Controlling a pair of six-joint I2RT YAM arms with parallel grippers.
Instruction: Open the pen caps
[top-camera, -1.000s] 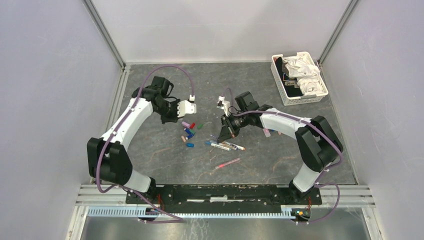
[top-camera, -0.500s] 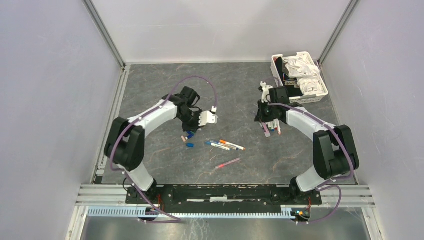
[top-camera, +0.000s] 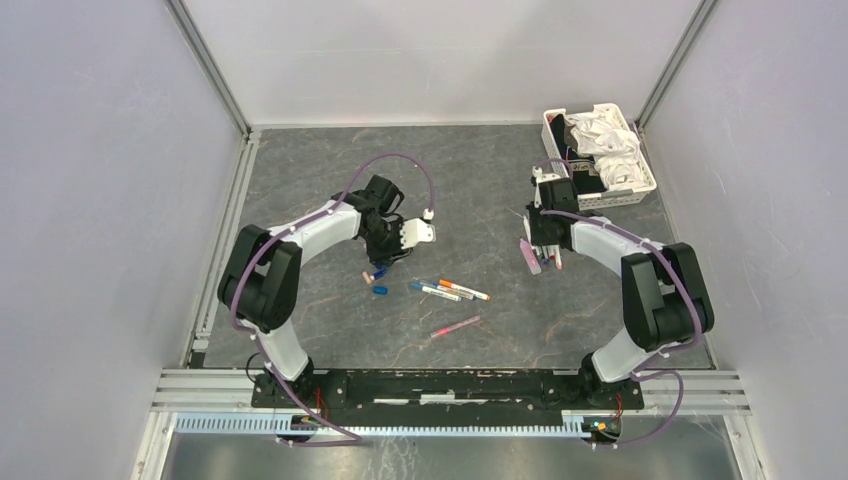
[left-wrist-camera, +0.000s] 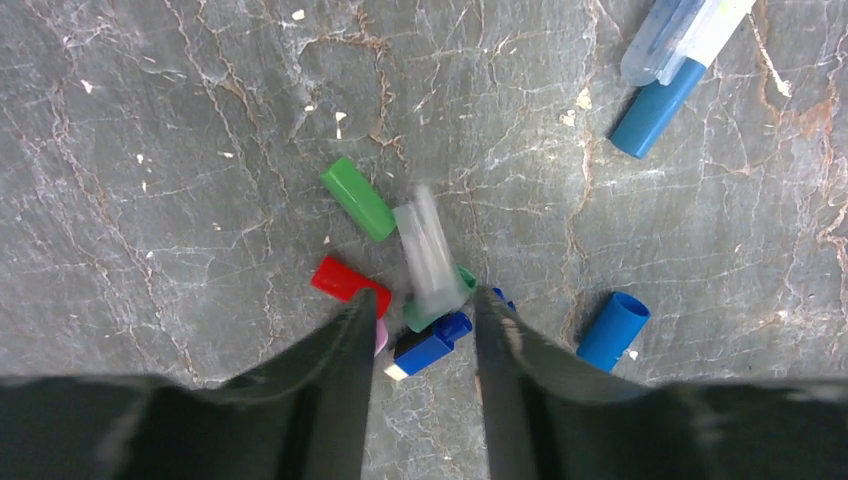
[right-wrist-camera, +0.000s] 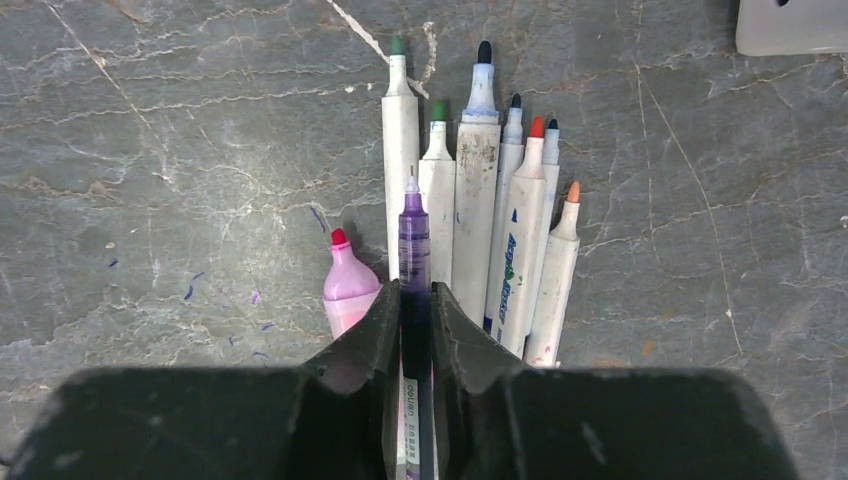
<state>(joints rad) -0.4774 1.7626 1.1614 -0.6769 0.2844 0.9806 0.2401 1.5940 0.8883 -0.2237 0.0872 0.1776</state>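
Loose pen caps lie in a small heap under my left gripper (left-wrist-camera: 425, 300), which is open: a green cap (left-wrist-camera: 358, 198), a red cap (left-wrist-camera: 345, 282), a dark blue cap (left-wrist-camera: 432, 345), a light blue cap (left-wrist-camera: 612, 330). A clear cap (left-wrist-camera: 430, 255) shows blurred just beyond the fingertips, over another green cap. In the top view the heap (top-camera: 375, 272) sits below the left gripper (top-camera: 385, 250). My right gripper (right-wrist-camera: 416, 290) is shut on a purple pen (right-wrist-camera: 414, 235) with a bare tip, just above a row of uncapped white pens (right-wrist-camera: 475, 210).
A capped blue pen (left-wrist-camera: 660, 95) lies at the far right of the left wrist view. Several capped pens (top-camera: 462, 291) and a pink pen (top-camera: 455, 326) lie mid-table. A pink marker (right-wrist-camera: 348, 285) lies left of the row. A white basket (top-camera: 598, 155) stands at the back right.
The right arm carried the purple pen from mid-table right to the pen row. The left arm swung in over the cap heap. A clear cap now appears blurred below the left fingers.
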